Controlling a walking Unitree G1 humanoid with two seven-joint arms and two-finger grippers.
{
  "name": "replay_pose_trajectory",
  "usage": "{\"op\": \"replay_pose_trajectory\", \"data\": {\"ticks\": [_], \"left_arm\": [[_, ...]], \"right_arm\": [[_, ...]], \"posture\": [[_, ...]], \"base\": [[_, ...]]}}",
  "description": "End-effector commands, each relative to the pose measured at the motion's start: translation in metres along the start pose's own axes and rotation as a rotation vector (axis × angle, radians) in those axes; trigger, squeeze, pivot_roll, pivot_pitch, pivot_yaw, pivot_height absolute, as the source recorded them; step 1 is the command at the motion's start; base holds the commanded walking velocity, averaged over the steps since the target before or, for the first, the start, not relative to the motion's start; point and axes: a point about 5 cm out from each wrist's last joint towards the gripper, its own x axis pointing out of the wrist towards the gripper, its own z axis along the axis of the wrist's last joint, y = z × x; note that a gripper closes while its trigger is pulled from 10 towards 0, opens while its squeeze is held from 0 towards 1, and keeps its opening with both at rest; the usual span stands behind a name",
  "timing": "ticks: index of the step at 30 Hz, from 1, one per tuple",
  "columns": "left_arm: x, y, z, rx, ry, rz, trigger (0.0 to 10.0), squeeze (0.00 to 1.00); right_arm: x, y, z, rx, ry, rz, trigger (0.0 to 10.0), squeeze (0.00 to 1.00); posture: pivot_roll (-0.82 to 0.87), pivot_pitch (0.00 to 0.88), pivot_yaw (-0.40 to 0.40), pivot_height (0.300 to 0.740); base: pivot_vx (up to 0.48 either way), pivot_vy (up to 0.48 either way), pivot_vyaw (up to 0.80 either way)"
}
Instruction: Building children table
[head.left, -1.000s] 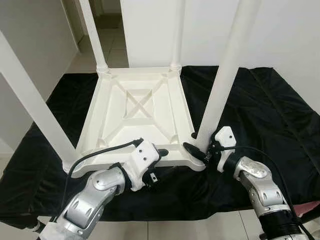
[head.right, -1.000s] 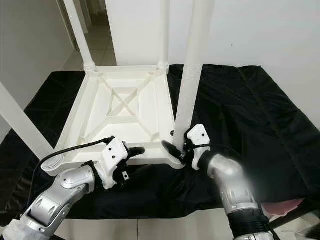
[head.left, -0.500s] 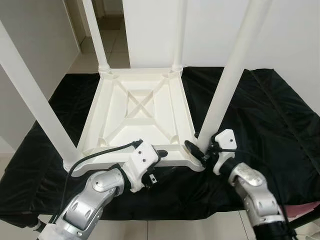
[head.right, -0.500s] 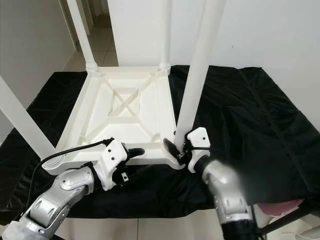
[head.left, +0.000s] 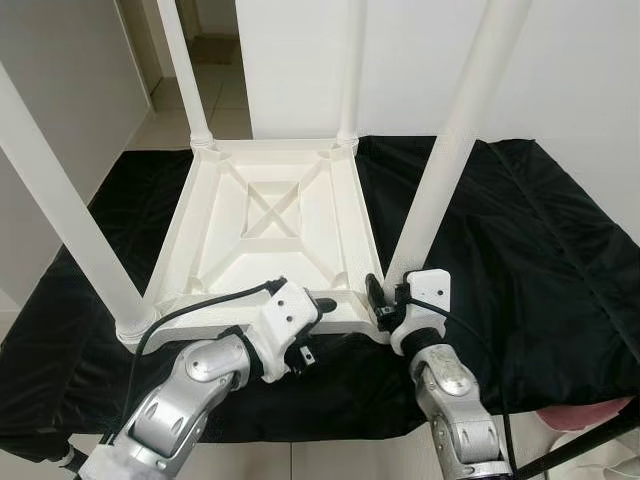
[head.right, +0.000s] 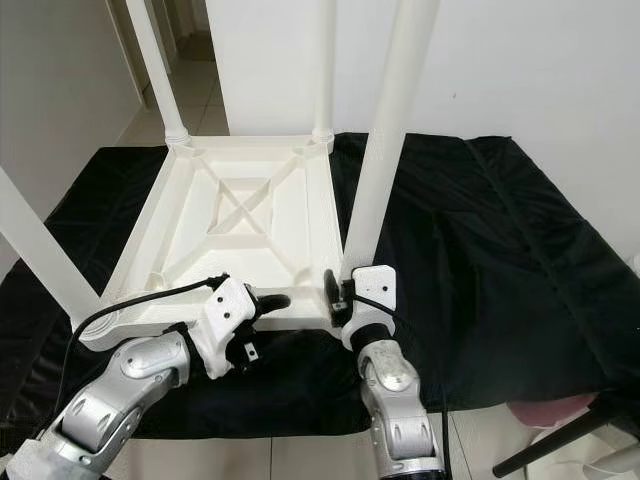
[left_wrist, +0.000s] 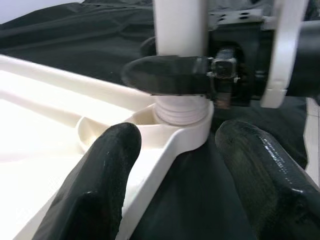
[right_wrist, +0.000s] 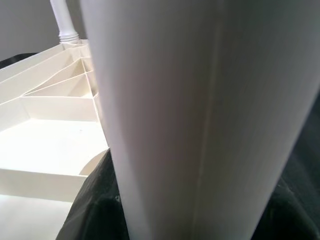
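A white children's table (head.left: 270, 215) lies upside down on a black cloth (head.left: 520, 250), its legs pointing up. My right gripper (head.left: 385, 300) is shut on the base of the near right leg (head.left: 445, 160), just above the corner socket (left_wrist: 182, 107). That leg (right_wrist: 200, 100) stands very close in the right wrist view. My left gripper (head.left: 312, 325) is at the table's front rim, left of that corner. It is open, with one finger (left_wrist: 100, 190) over the white underside and the other (left_wrist: 265, 175) over the cloth outside the rim.
The near left leg (head.left: 60, 200) rises steeply at the left, and two far legs (head.left: 185, 70) (head.left: 350, 70) stand at the back. A white wall is behind, with tiled floor at the far left. A pink object (head.right: 550, 410) sits low at the right, past the cloth's edge.
My right forearm has swung from the right side to directly in front of the near right leg, its gripper staying on the leg's base. The left arm has stayed put.
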Motion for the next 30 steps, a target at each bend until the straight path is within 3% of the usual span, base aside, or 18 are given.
{"op": "replay_pose_trajectory", "data": {"ticks": [1,8,9,10,11,18,30], "left_arm": [[-0.001,0.004,0.0,0.003,0.0,-0.004,10.0,0.0],[0.0,0.006,0.003,-0.005,-0.017,0.021,10.0,0.0],[0.0,0.005,0.003,-0.008,-0.02,0.022,10.0,0.0],[0.0,0.005,0.003,-0.009,-0.021,0.021,10.0,0.0],[0.0,0.004,0.003,-0.009,-0.022,0.019,10.0,0.0],[0.0,-0.008,0.001,-0.025,-0.019,-0.004,10.0,0.0],[-0.003,-0.001,0.004,0.0,-0.008,-0.004,10.0,0.0]], "right_arm": [[0.002,0.003,-0.003,0.051,0.006,-0.017,10.0,1.0],[-0.001,0.007,0.002,0.05,-0.02,-0.007,10.0,1.0],[-0.001,0.007,0.004,0.036,-0.031,-0.004,10.0,0.61],[-0.001,0.007,0.005,0.027,-0.039,-0.005,10.0,0.61],[-0.001,0.008,0.006,0.024,-0.044,-0.003,10.0,0.0],[-0.003,0.005,0.006,0.014,-0.044,0.019,10.0,0.0],[-0.006,0.0,0.003,-0.017,-0.034,0.061,10.0,0.0]], "posture": [[-0.07,0.0,0.049,0.74],[-0.07,0.0,0.049,0.74],[-0.07,0.0,0.049,0.74],[-0.07,0.0,0.049,0.74],[-0.07,0.0,0.049,0.74],[-0.07,0.004,0.058,0.74],[-0.06,0.031,0.079,0.74]], "base": [[0.0,0.0,0.0],[0.0,0.0,0.0],[0.0,0.0,0.0],[0.0,0.0,0.0],[0.0,0.0,0.0],[0.0,0.0,0.0],[0.0,0.0,0.0]]}}
